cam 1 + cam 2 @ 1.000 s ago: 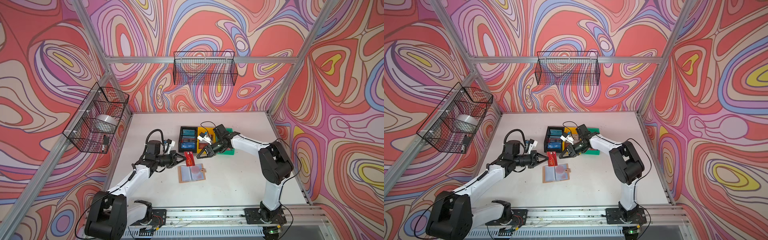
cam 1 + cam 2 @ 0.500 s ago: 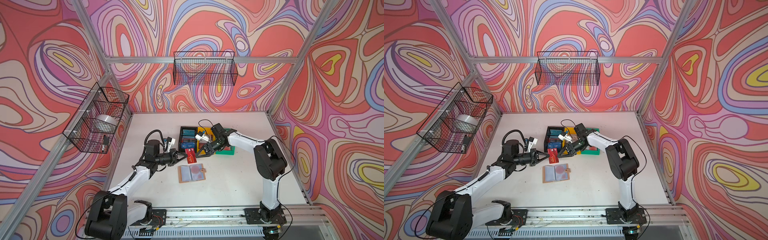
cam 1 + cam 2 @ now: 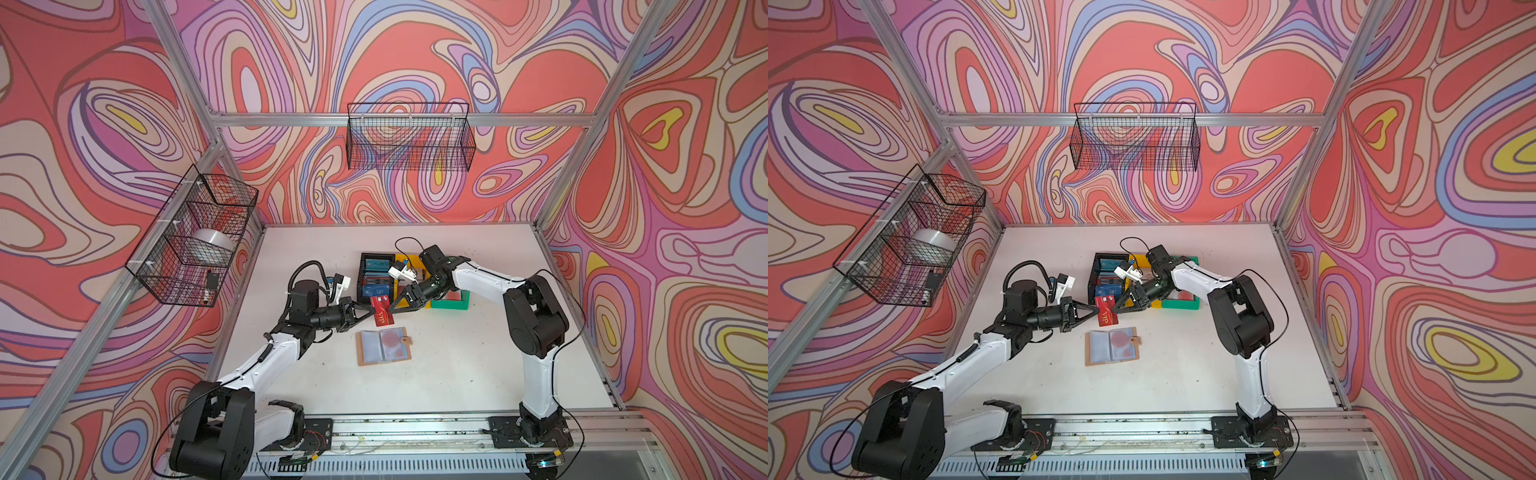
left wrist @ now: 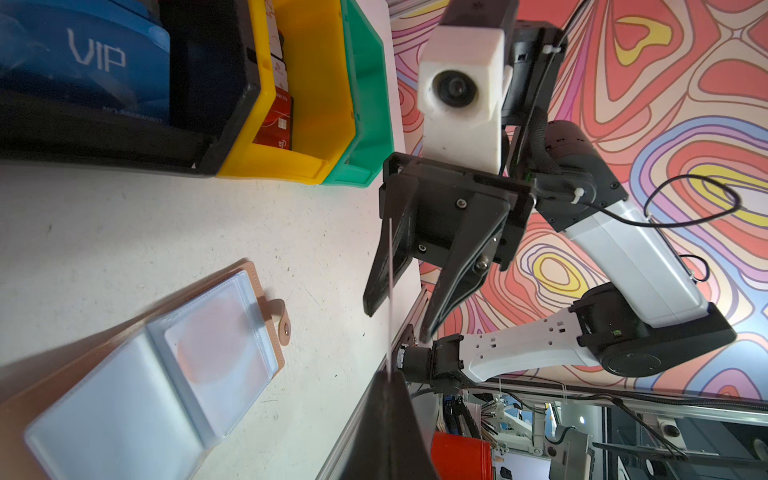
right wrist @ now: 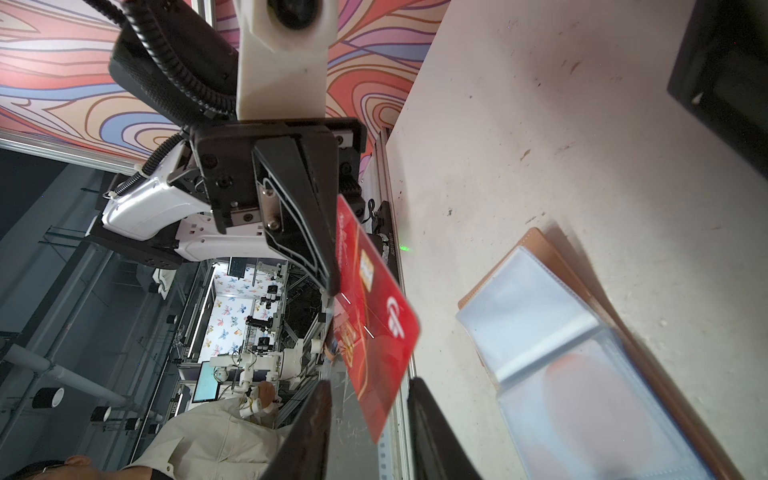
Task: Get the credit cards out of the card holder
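- left gripper point(image 3: 371, 309): reaches in from the left, low over the counter point(image 3: 457, 374). Jaws closed on one end of the red card point(image 3: 383, 314).
- red card: out of the holder, held clear of the counter and standing on edge (the left wrist view catches it only as a thin line). It hangs just in front of the black bin point(image 3: 362, 274).
- card holder point(image 3: 365, 349): lies open and flat on the counter, just on the near side of the held card, touching neither gripper. Snap tab on its right edge. The right clear sleeve holds the pale card with red blotches point(image 3: 392, 338).
- right gripper point(image 3: 395, 308): comes in from the right, nearly tip to tip with the left one. Jaws parted, one on each side of the red card's free end. The right wrist view shows a gap on both sides, so no grip.
- bins behind, side by side and touching: black bin, yellow bin point(image 3: 401, 259), green bin point(image 3: 451, 305). A blue VIP card point(image 3: 378, 291) lies in the black one. Red and pale cards point(image 4: 276, 124) stand in the yellow one.
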